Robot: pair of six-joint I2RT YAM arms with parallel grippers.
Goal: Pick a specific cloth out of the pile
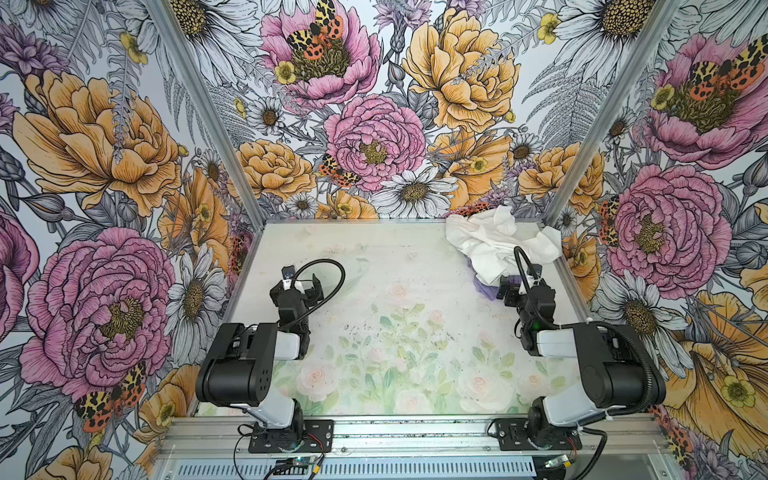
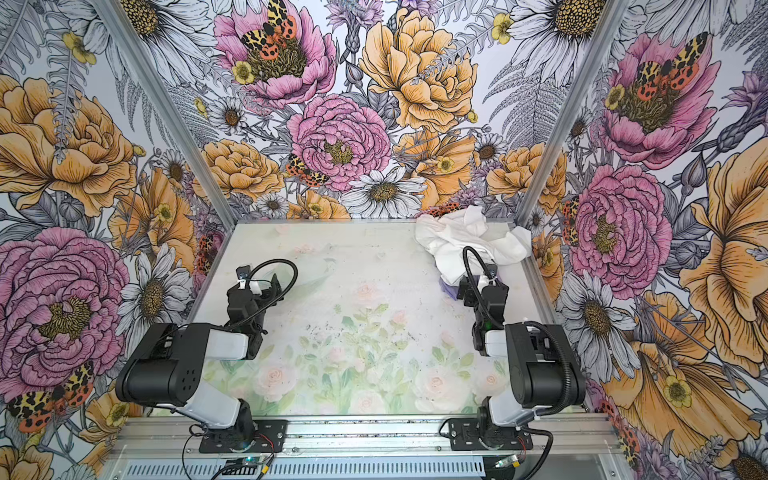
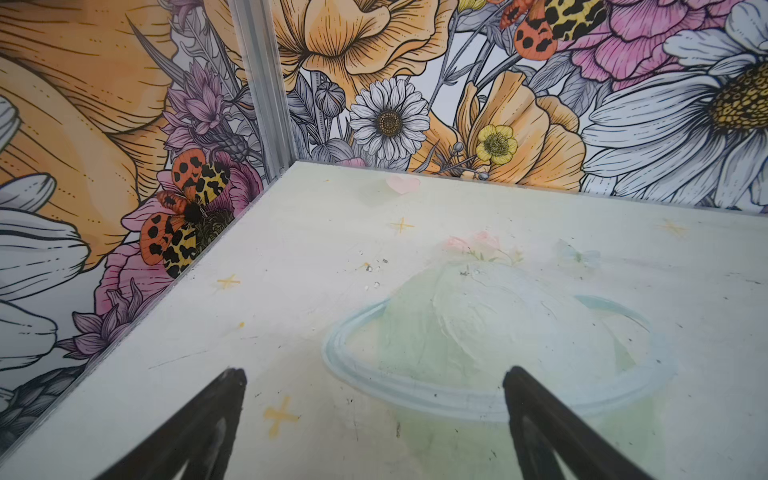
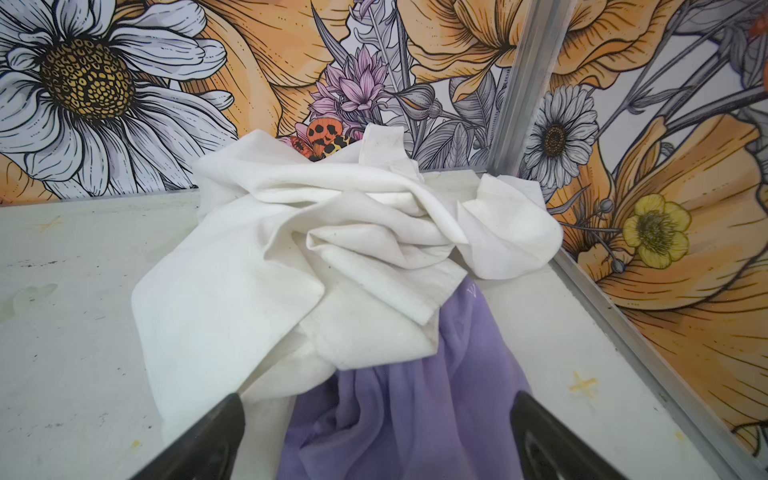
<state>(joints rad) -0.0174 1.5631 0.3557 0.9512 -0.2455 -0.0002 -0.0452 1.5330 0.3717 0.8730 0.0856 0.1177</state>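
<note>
Right wrist view puts the cloth [image 4: 399, 415] between your wide-open right jaws, its far end tucked under the pile [image 4: 291, 249] ahead, so closing should catch purple alone; left jaws also spread, above the table [image 3: 291, 291].

The pile [image 4: 332, 232] is soft, matt white fabric, creased and faintly soiled, the cloth [image 4: 415, 407] thinner, smooth lilac fabric, the table [image 4: 75, 332] a matt, scuffed printed sheet, the post [image 4: 528, 83] ribbed satin metal.
</note>
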